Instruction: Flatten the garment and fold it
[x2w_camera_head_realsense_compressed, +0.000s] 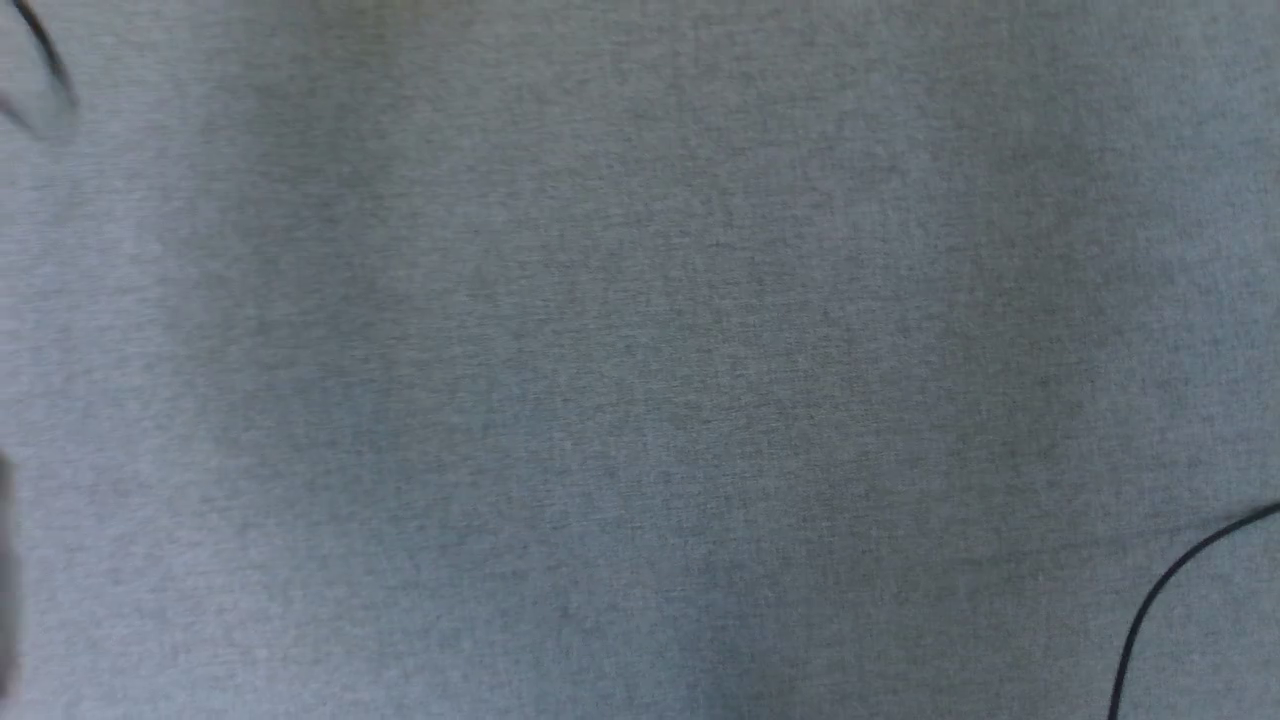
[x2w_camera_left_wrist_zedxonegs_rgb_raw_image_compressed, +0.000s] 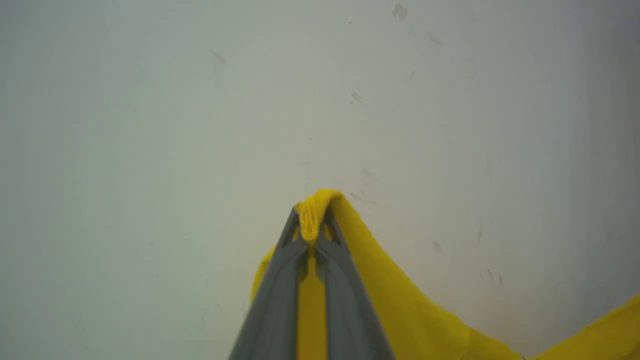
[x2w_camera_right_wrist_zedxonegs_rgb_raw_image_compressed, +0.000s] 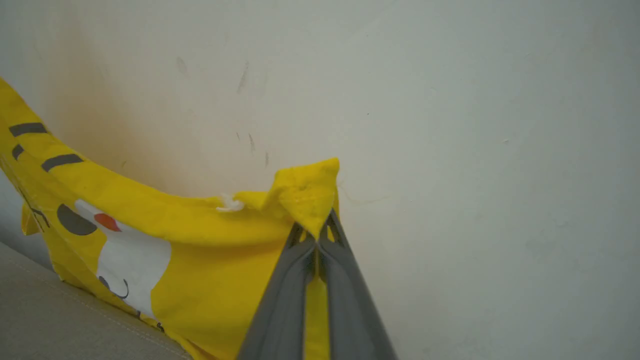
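Grey woven surface lies under the head camera, with a thin black cable on its right part. Garment hangs up off the surface in front of a pale scuffed wall. Its lower edge comes down close to the surface; can't tell if it touches. Left gripper is clamped tight on a bunched yellow corner. The right gripper is clamped tight on a folded corner beside a white thread tuft. The top edge between the two grips sags toward the surface, so the cloth is slack, not spread. White face patch, red dot and black stripes face the right wrist camera. Step looks like spread-and-lay-down, early in the task: not flat, no fold yet. To do it well, probably:
- Pull the grips apart, level above the surface, only until the top edge runs straight; a bunched pinch may slip.
- Lower both together so the hem meets the surface first.
- Draw away from the hem so the body lays out crease-free.
- Let go once the corners rest on the surface.

Uneven heights would likely lay it skewed, and the cable might snag cloth.
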